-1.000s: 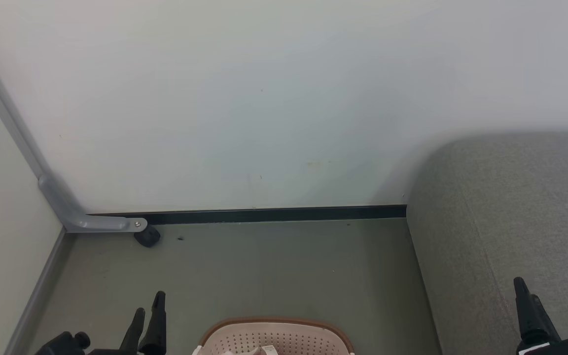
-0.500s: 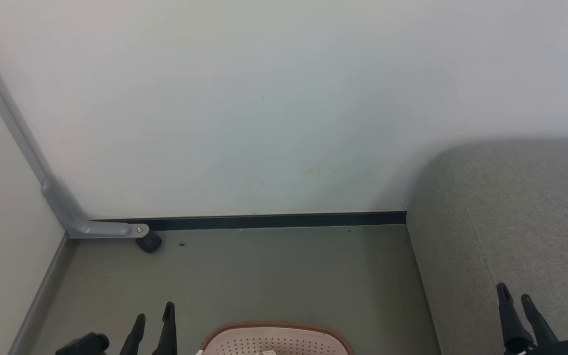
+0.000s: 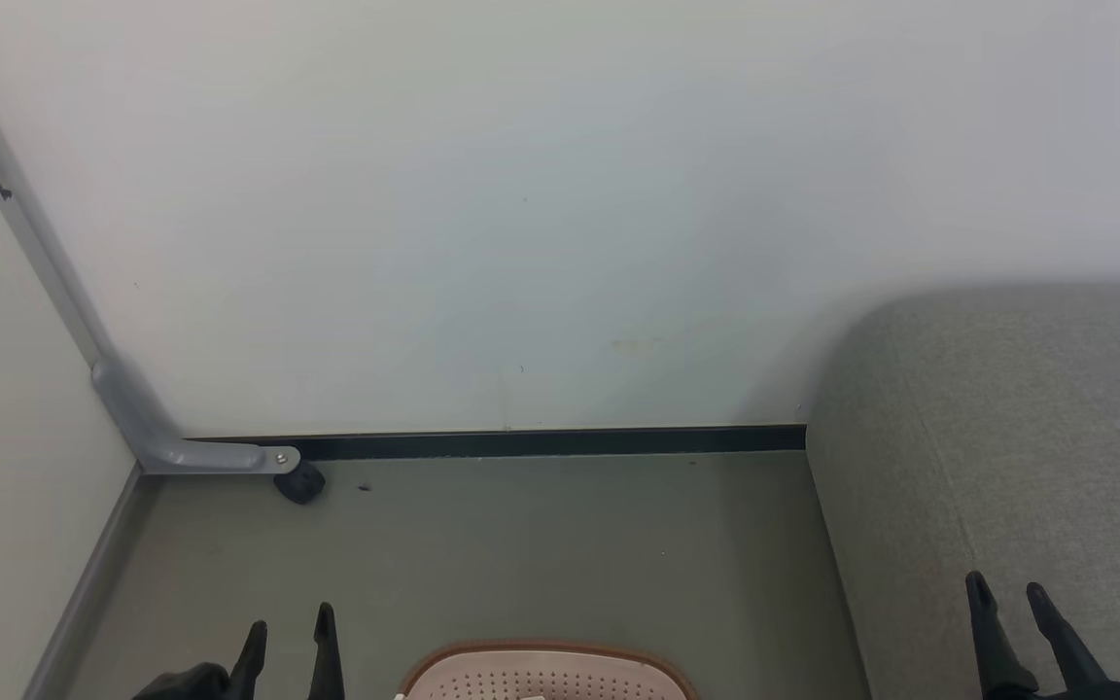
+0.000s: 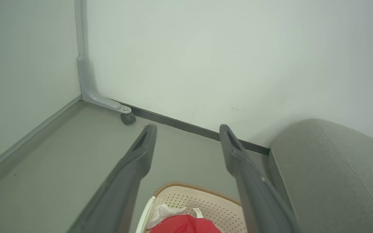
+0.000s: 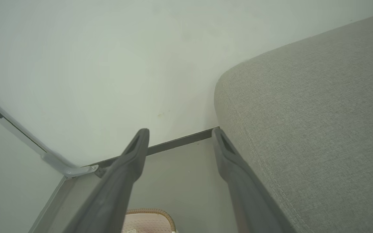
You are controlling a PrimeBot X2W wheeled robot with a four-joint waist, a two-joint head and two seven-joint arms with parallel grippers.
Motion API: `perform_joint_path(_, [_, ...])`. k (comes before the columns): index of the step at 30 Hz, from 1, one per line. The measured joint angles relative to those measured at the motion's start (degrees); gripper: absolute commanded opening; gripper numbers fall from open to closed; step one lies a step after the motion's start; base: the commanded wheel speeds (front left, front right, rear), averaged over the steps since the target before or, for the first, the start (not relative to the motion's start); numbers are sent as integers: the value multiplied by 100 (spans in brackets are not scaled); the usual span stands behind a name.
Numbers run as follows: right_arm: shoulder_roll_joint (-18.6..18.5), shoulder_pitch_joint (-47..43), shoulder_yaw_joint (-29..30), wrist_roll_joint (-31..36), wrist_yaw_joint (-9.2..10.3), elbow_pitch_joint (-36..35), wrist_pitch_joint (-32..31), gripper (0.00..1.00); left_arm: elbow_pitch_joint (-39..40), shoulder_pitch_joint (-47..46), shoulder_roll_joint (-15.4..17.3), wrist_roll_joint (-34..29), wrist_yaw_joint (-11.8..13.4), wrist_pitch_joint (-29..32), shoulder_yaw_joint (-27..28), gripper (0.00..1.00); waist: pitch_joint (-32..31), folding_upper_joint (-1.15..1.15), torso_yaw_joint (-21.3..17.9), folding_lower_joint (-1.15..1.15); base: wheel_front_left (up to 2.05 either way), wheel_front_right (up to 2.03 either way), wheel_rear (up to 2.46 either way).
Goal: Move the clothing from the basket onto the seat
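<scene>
The cream basket (image 3: 545, 673) with its brown rim pokes up from the bottom edge of the head view, on the floor. In the left wrist view red clothing (image 4: 185, 224) with a white sleeve lies inside the basket (image 4: 206, 204). The grey seat (image 3: 1007, 437) rises at the right, beside the basket. My left gripper (image 3: 290, 632) hangs open to the left of the basket, empty, and in its own view (image 4: 188, 134) it stands above the basket. My right gripper (image 3: 1007, 595) is open and empty over the seat's front part, its fingers (image 5: 134, 152) spread wide apart.
A white wall with a black baseboard (image 3: 541, 442) closes the back. A grey metal bracket (image 3: 191, 452) with a small black caster (image 3: 299, 483) sits in the left corner. Bare grey floor (image 3: 521, 544) lies between the basket and the wall.
The head camera has tilted, so the scene sits lower. Both grippers have sunk toward the bottom edge, and the right one has turned so both fingers show more clearly.
</scene>
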State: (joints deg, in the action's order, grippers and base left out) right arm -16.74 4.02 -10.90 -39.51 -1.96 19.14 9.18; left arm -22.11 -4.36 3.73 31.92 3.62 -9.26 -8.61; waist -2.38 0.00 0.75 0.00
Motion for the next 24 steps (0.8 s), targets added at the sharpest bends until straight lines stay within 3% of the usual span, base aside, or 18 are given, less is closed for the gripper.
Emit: perform_joint_path(24, [-370, 7, -446, 1668, 218, -53, 504, 100, -360, 5, -79, -1894, 348, -503, 87, 100, -90, 0, 19, 0, 0, 0, 0])
